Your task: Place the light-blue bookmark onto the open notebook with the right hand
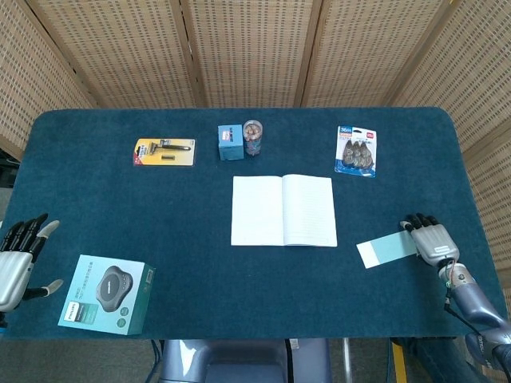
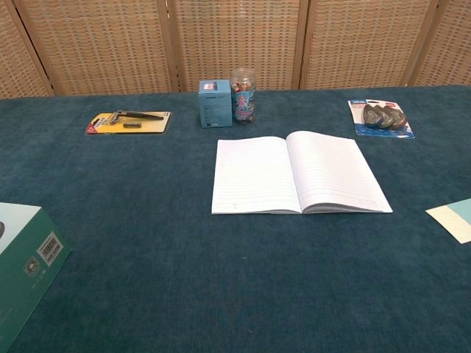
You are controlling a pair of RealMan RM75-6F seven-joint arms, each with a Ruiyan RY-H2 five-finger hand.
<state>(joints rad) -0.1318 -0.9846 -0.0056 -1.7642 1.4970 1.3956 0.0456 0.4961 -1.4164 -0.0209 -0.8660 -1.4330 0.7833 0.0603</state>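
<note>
Bookmark [image 1: 386,250], light blue, lies flat on the bench [image 1: 200,263] just right of the open notebook [image 1: 283,211], not on it. Right hand [image 1: 432,238] rests at the bookmark's right end, fingers partly curled; grasp unclear. Left hand [image 1: 17,254] hovers released at the bench's left edge

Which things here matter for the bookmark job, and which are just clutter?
For the job:
light-blue bookmark
open notebook
right robot hand, at the bookmark's right end

Lying about:
razor pack
small blue box
jar
blister pack
green box
left robot hand, idle
</note>
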